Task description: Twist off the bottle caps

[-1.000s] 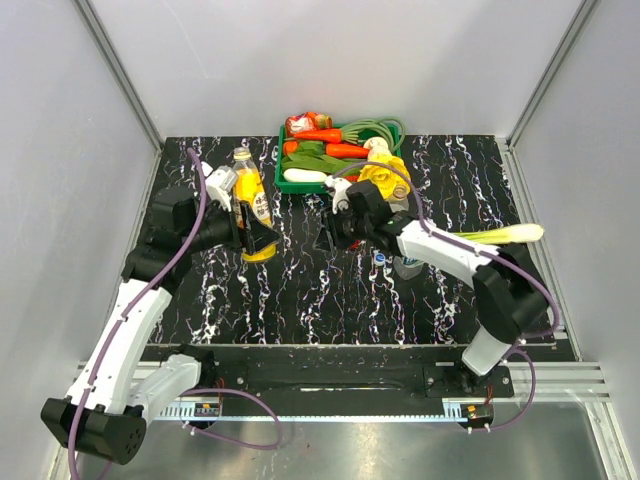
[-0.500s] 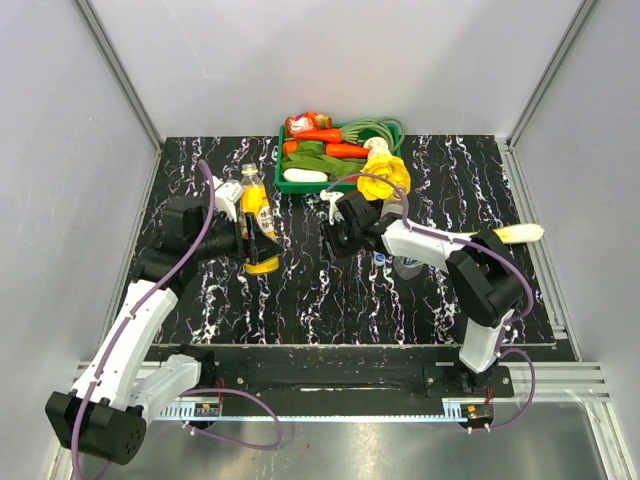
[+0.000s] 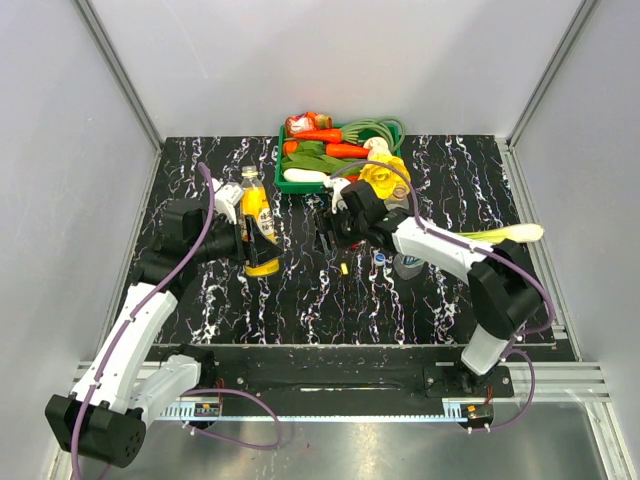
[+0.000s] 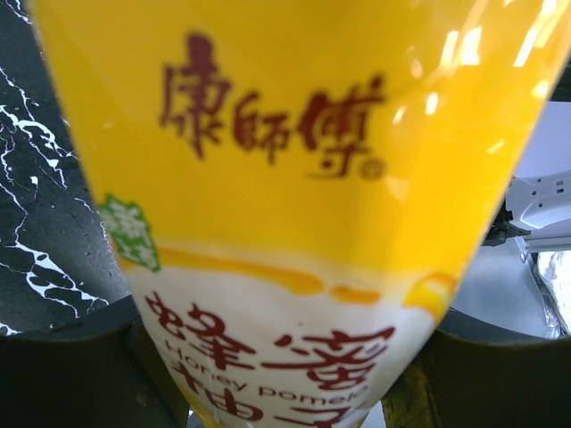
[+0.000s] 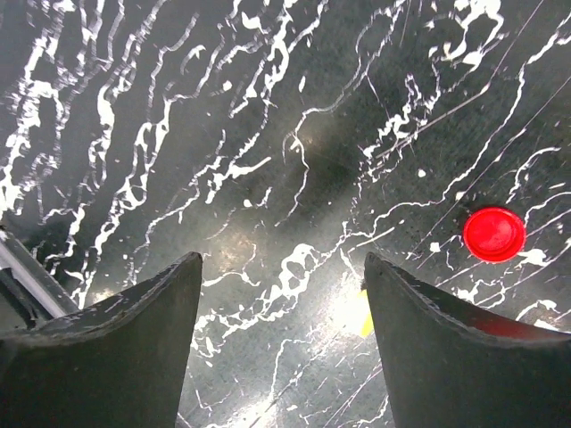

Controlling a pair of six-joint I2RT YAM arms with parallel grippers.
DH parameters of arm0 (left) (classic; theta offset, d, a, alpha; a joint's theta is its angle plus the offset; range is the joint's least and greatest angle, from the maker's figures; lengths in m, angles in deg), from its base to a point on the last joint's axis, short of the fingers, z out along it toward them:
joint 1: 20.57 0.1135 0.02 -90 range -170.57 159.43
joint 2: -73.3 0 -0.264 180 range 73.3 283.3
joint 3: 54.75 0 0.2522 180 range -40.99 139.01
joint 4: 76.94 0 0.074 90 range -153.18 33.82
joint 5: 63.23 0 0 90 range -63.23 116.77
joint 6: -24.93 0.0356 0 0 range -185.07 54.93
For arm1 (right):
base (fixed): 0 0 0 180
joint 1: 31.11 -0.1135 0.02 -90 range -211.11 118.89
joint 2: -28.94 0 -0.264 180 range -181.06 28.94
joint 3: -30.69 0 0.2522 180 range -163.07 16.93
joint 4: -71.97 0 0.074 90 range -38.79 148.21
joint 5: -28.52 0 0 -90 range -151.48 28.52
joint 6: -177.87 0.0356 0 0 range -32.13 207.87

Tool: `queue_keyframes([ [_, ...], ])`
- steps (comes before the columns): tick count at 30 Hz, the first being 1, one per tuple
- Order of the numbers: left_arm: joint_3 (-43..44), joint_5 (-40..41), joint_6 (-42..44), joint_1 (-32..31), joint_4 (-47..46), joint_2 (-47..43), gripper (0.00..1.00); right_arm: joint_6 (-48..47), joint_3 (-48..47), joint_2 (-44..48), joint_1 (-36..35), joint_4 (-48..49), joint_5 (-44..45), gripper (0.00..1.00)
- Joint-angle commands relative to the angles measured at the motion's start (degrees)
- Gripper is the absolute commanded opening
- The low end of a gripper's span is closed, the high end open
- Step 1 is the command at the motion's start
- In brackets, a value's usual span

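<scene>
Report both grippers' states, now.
Left gripper: closed on the juice bottle.
Right gripper: open, holding nothing.

Left of the vegetable tray (and nearer) is the juice bottle.

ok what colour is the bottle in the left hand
The juice bottle is orange-yellow, with dark red lettering on it; the left wrist view shows it best.

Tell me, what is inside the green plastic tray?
Orange carrots, a white vegetable and coiled green beans fill the green plastic tray; its floor is hidden beneath them.
</scene>
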Motion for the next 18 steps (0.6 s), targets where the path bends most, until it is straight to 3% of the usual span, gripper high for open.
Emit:
queue_keyframes([
  [1, 0.52, -1.69, -0.20, 0.16, -3.35, -0.46, 0.09, -0.32, -3.10, 5.07, -0.55, 0.73, 1.67, 0.79],
  [18, -1.50, -3.01, 0.68, -0.19, -3.17, 0.50, 0.12, 3.11, -3.54, 13.23, -0.29, 1.08, -2.64, 0.97],
])
